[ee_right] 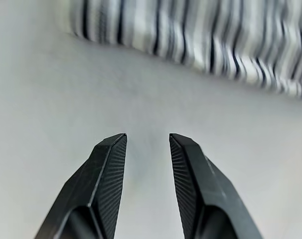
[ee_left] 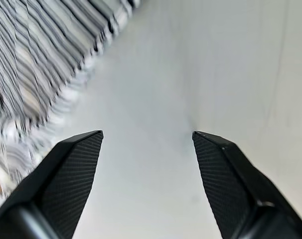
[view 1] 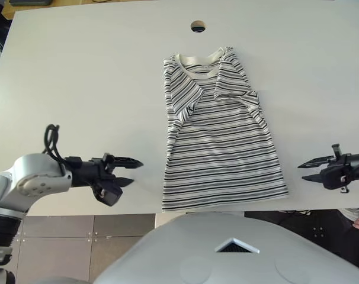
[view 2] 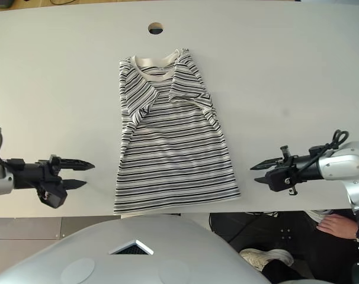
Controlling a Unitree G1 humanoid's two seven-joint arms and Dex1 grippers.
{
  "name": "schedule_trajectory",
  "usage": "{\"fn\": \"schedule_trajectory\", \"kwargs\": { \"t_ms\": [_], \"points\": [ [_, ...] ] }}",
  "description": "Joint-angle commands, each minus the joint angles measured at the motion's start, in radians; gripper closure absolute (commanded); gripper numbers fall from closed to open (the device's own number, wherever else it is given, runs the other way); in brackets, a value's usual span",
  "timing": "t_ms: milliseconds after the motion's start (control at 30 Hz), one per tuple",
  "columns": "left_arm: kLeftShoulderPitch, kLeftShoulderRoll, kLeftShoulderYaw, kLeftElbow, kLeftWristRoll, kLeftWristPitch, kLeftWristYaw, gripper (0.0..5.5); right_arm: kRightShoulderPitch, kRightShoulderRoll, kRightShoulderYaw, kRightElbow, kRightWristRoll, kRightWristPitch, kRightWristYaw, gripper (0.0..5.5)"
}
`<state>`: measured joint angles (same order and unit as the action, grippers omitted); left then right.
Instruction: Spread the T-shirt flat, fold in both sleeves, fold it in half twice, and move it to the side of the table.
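Observation:
A black-and-white striped T-shirt lies flat in the middle of the white table, collar at the far end, both sleeves folded in over the chest. Its hem reaches the table's near edge. My left gripper hovers open over bare table, a short way left of the shirt's lower left corner, holding nothing. My right gripper is open too, off the shirt's lower right corner and apart from it. The left wrist view shows the striped cloth beyond the open fingers; the right wrist view shows the shirt's edge ahead.
A round cable hole sits in the table beyond the collar. Bare tabletop stretches wide on both sides of the shirt. The table's near edge runs just below both grippers. A person's hand shows below the table at the right.

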<state>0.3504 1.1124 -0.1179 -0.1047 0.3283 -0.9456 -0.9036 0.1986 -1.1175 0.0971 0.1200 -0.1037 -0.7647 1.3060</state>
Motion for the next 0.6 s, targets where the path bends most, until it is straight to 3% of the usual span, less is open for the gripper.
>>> {"fn": "schedule_trajectory", "kwargs": {
  "t_ms": [33, 200, 400, 600],
  "points": [
    [0.032, -0.04, -0.117, -0.05, 0.022, 0.055, -0.026, 2.14, 0.056, 0.006, 0.077, -0.04, -0.081, -0.026, -0.041, 3.92],
    [-0.002, -0.07, -0.211, -0.119, -0.028, 0.124, -0.041, 2.14, 0.053, 0.018, 0.132, -0.087, -0.118, -0.047, -0.102, 3.92],
    [-0.062, -0.109, -0.241, -0.151, -0.011, 0.167, -0.015, 2.32, 0.03, 0.024, 0.195, -0.111, -0.131, -0.047, -0.143, 3.88],
    [-0.062, -0.133, -0.277, -0.126, 0.024, 0.141, 0.013, 3.28, 0.024, 0.01, 0.236, -0.133, -0.092, -0.016, -0.151, 5.09]
  ]
}}
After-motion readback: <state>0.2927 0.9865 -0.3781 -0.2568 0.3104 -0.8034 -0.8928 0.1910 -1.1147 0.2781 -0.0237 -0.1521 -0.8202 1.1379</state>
